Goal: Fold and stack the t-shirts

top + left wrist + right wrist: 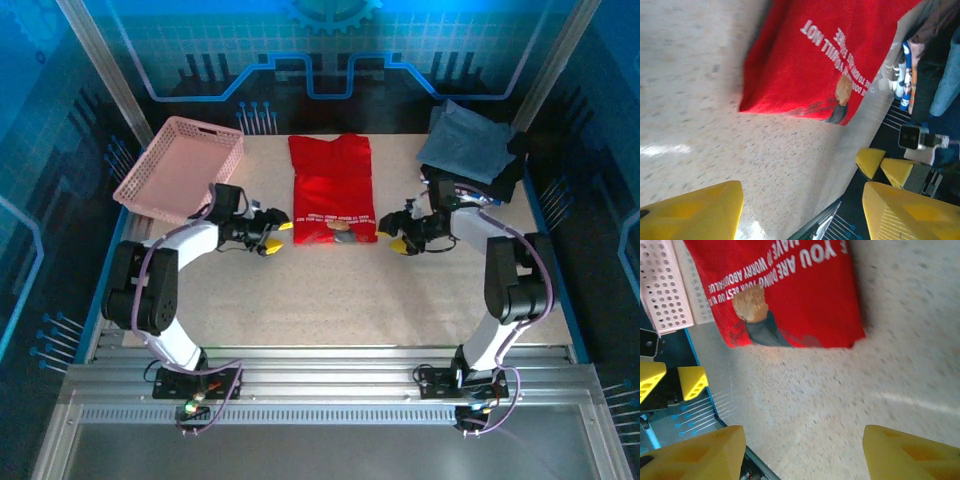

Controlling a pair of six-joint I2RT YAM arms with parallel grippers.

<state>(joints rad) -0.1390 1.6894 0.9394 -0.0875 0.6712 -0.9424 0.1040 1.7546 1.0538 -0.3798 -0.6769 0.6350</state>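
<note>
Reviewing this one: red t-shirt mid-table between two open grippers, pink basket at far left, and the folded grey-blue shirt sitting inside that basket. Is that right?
Not quite: the top external view shows the grey-blue shirt at the far right corner, on a dark shirt, not in the pink basket. The rest holds: red t-shirt between the open left gripper and right gripper.

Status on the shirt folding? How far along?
Done: a folded grey-blue cloth t-shirt sits on a dark t-shirt at the far right corner. In hand: the bright red printed t-shirt lies mid-table folded to a narrow rectangle; the left end effector and right end effector flank its near edge, both open, empty. Left: probably finishing the red fold and stacking it on that pile.
</note>
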